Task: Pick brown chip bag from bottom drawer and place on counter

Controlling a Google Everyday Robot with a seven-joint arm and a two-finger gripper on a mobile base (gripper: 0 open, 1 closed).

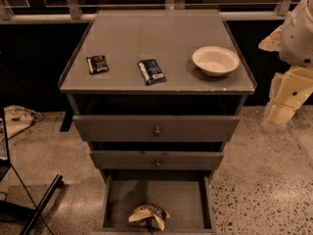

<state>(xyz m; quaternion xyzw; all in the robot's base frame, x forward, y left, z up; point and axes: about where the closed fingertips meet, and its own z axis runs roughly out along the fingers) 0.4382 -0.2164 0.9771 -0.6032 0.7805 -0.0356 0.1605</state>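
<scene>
The brown chip bag (149, 216) lies crumpled at the front of the bottom drawer (193, 199), which is pulled open. The counter (156, 38) above it is the flat grey top of the cabinet. My gripper (283, 106) hangs at the right edge of the view, off the cabinet's right side well above the height of the counter. It is well away from the bag and holds nothing that I can see.
On the counter sit a small black packet (97, 64), a small dark-blue packet (151, 71) and a white bowl (215, 60). Two upper drawers with round knobs (157, 130) are shut. A dark stand leg (41, 204) crosses the floor at lower left.
</scene>
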